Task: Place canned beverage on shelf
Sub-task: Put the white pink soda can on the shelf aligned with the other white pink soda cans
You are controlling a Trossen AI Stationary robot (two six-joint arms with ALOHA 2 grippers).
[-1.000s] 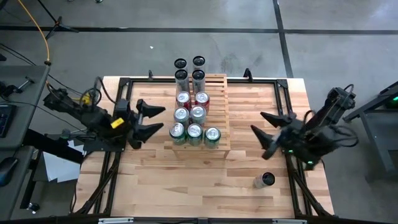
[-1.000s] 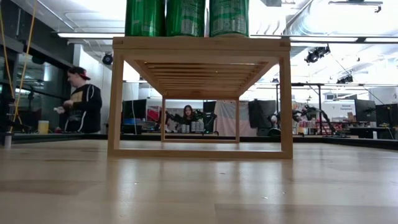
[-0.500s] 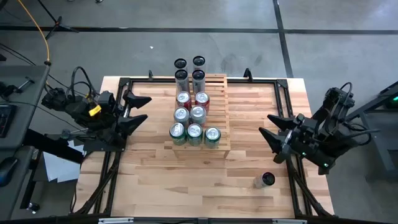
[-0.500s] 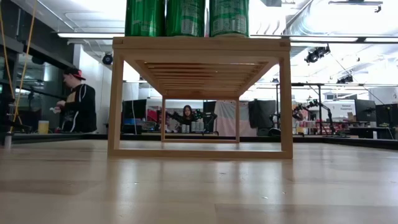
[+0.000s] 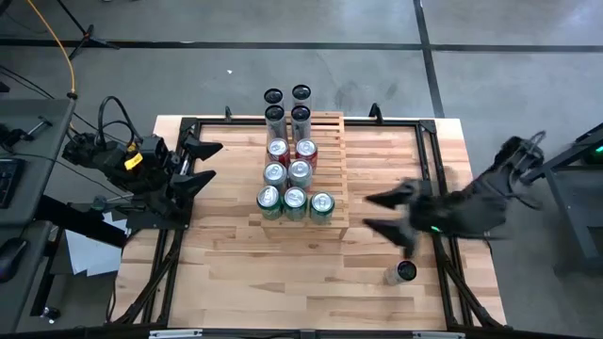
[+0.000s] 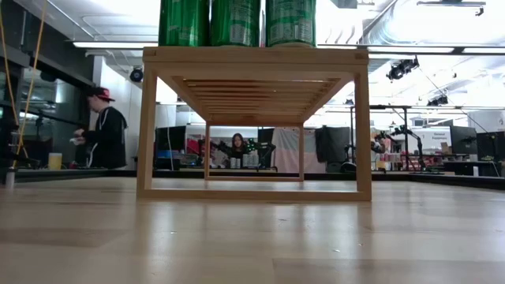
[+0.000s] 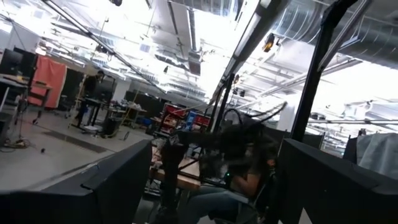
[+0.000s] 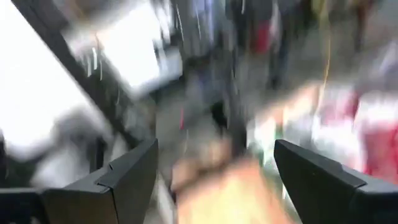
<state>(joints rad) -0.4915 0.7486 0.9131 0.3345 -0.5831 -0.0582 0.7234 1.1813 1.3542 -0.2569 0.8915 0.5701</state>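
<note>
End effectors — left (image 5: 200,162), right (image 5: 382,212) — both wide open, empty.

Grey concrete floor (image 5: 490,75); bright ceiling lights (image 6: 410,24); person (image 6: 105,136) standing at far desks.

Right gripper (image 5: 384,214) motion-blurred; right wrist view smeared throughout; green cans (image 6: 234,22) cropped above (low view).

Pale slatted wood shelf (image 5: 330,160), glossy metal cans (image 5: 296,200), smooth wooden table (image 5: 283,273)
</note>
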